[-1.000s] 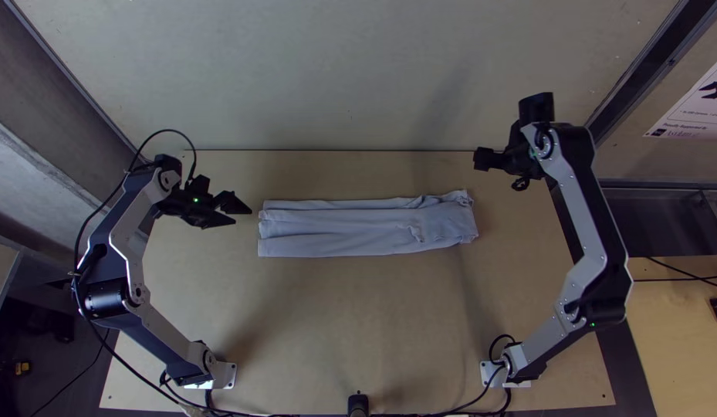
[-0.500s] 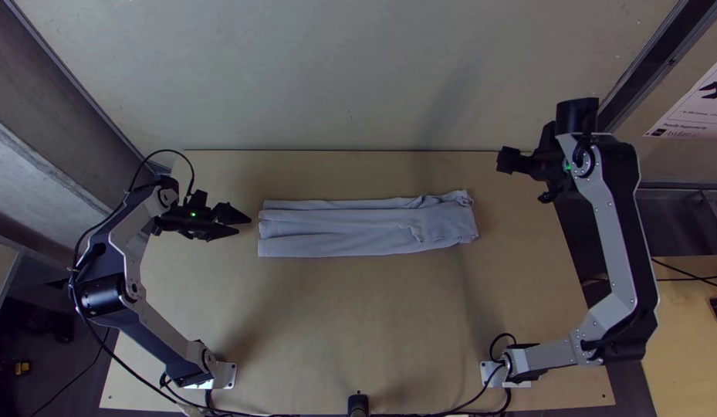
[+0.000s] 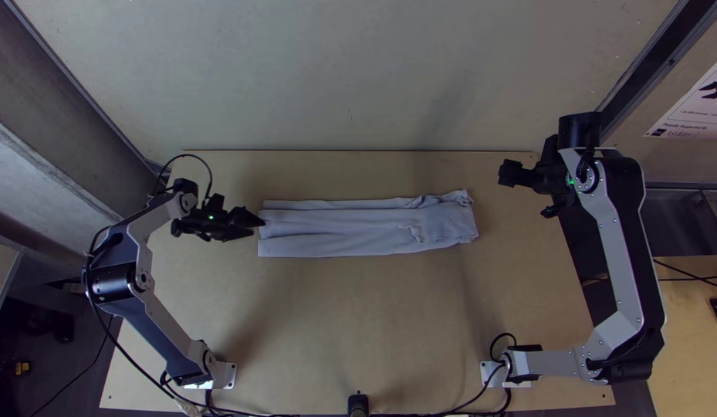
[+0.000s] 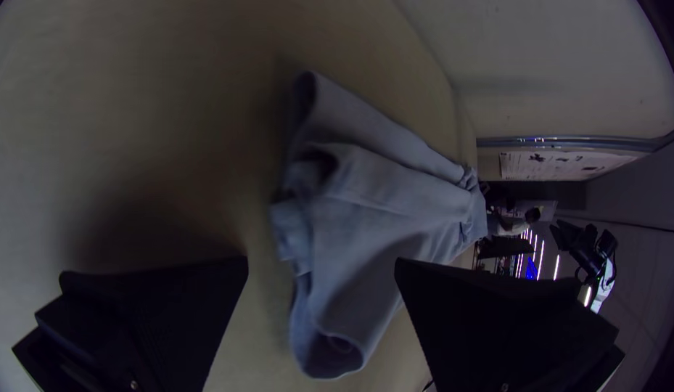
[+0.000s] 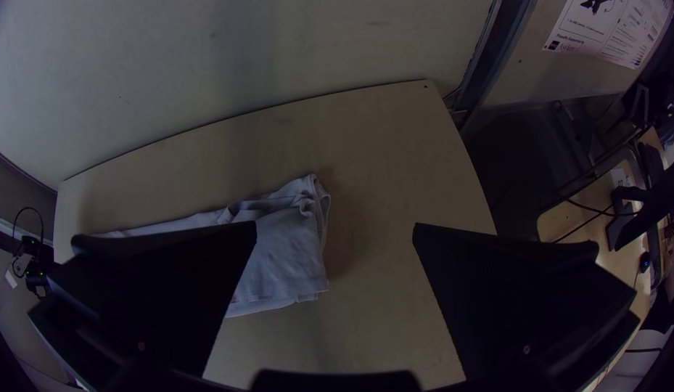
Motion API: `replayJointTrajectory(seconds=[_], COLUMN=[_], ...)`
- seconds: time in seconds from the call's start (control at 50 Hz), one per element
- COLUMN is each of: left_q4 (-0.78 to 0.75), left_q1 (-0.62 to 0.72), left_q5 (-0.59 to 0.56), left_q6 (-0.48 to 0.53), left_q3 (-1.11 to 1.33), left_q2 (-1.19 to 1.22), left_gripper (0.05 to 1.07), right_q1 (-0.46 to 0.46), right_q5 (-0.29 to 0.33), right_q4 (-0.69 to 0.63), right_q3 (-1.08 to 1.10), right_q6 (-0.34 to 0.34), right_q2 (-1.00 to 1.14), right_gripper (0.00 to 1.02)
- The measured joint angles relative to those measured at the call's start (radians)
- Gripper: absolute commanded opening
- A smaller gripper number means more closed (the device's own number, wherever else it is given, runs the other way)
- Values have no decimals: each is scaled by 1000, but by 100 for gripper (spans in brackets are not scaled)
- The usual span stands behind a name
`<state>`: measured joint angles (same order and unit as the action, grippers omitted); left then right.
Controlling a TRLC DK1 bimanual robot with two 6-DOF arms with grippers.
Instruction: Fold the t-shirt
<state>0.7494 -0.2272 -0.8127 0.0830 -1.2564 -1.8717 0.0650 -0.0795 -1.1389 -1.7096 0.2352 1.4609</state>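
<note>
Shirt (image 3: 358,232): pale blue-grey, lying in a long narrow strip across the middle of the top view; its left end shows loose layers (the left wrist view looks right into the folds), and its right end is rumpled.
Left gripper (image 3: 258,228): left of centre in the top view, beside the shirt's left end, fingers spread wide and grasping nothing; whether it touches the cloth I cannot tell.
Right gripper (image 3: 503,174): upper right of the top view, well apart from the shirt, fingers also spread, holding nothing.
Table (image 3: 358,324): light wood, under the shirt.
Wall (image 3: 350,69): pale, along the top.
Poster (image 3: 694,108): white, upper right edge.
</note>
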Motion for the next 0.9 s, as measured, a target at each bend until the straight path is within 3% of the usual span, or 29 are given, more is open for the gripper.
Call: replayJointTrajectory(seconds=[0.4, 0.84, 0.9], left_q4=[-113, -112, -112], left_q1=[198, 413, 430], left_q5=[48, 232, 261], left_q6=[-183, -275, -286], left_q3=[-20, -164, -178], left_q2=[-2, -68, -73], left_gripper=[103, 101, 86], right_q1=[0, 0, 0], right_q5=[0, 0, 0], right_q4=[0, 0, 0], right_q3=[55, 104, 117], right_q6=[0, 0, 0], right_q2=[-15, -40, -46], right_gripper=[99, 99, 99])
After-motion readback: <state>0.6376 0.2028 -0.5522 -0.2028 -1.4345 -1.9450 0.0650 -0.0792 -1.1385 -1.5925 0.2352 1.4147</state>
